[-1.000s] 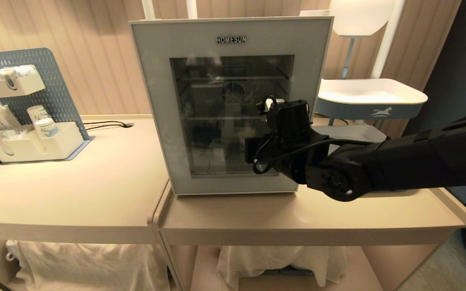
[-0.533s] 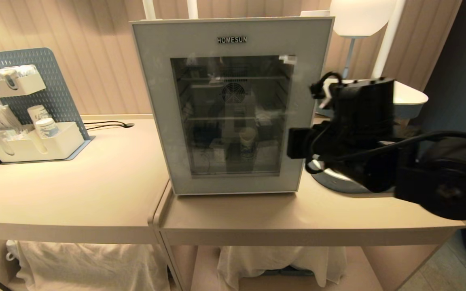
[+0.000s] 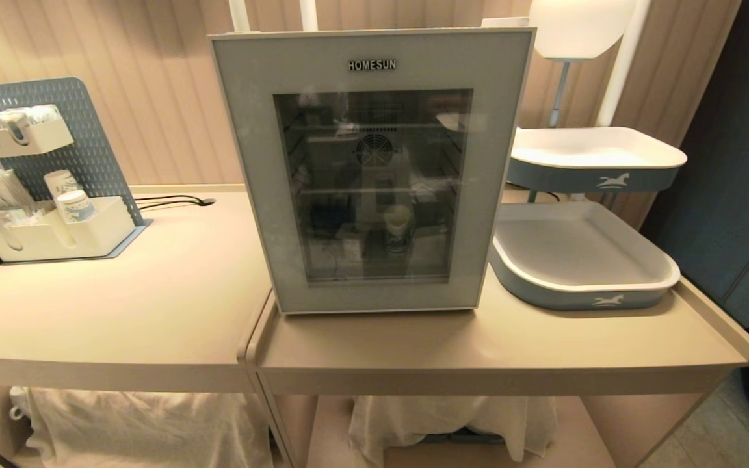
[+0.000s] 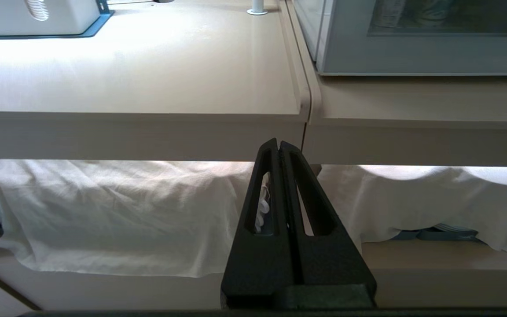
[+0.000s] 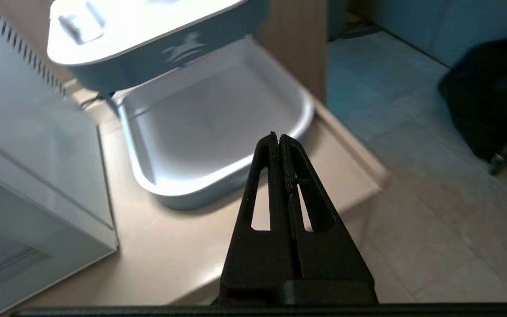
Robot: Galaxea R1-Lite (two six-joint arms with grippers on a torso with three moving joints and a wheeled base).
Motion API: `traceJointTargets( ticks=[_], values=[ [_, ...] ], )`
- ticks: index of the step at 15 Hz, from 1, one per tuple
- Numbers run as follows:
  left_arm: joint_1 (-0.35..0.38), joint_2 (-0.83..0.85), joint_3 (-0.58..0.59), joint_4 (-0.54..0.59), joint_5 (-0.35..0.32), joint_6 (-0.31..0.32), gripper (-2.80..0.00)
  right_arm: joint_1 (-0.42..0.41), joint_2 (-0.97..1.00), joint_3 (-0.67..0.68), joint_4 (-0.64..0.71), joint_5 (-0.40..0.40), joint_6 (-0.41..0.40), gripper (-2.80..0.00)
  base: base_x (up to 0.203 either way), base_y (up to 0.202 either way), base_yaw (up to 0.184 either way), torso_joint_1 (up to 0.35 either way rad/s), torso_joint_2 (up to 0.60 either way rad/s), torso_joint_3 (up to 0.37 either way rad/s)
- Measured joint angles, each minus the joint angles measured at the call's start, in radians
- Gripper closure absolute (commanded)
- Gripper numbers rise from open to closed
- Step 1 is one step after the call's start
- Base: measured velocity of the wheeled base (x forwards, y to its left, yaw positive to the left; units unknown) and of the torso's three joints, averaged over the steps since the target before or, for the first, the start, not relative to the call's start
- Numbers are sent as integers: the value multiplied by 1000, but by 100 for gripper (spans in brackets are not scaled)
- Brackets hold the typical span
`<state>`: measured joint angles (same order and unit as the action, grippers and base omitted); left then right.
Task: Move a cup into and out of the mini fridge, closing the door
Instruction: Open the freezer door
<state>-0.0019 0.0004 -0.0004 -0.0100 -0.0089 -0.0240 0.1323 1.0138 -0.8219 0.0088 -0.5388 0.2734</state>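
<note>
Both grippers, left [image 4: 278,143] and right [image 5: 276,135], are clenched empty; the cup [image 3: 397,224] stands inside the mini fridge [image 3: 374,169] behind its closed door [image 3: 251,162].

White mini fridge [image 3: 244,162], door [image 3: 374,286] shut, cup [image 3: 397,221] inside, lower shelf

Hotel-style refreshment corner

Beige counters [image 3: 153,312] against panelled walls carry a glass-doored mini fridge [image 3: 374,169], a pegboard organizer [image 3: 49,188] of cups and sachets, tiered serving trays [image 3: 586,289] just beyond the right gripper [image 5: 278,136], with cloth-draped crockery [image 4: 104,215] below.
</note>
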Motion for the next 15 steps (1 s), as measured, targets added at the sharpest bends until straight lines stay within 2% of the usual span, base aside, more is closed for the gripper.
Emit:
traceJointTargets(
  ticks=[2, 3, 5, 8, 10, 15],
  values=[
    [0, 0, 0, 0, 0, 0, 0, -40, -207, 36, 138, 8, 41, 0, 0, 0, 0, 0, 0, 0],
    [0, 0, 0, 0, 0, 0, 0, -53, -306, 49, 202, 38, 56, 0, 0, 0, 0, 0, 0, 0],
    [1, 0, 0, 0, 0, 0, 0, -70, -481, 71, 314, 157, 56, 0, 0, 0, 0, 0, 0, 0],
    [0, 0, 0, 0, 0, 0, 0, -96, -725, 142, 409, 345, -3, 0, 0, 0, 0, 0, 0, 0],
    [1, 0, 0, 0, 0, 0, 0, -109, -873, 237, 394, 439, -74, 0, 0, 0, 0, 0, 0, 0],
    [0, 0, 0, 0, 0, 1, 0, -122, -999, 733, 35, 455, -267, 0, 0, 0, 0, 0, 0, 0]
  ],
)
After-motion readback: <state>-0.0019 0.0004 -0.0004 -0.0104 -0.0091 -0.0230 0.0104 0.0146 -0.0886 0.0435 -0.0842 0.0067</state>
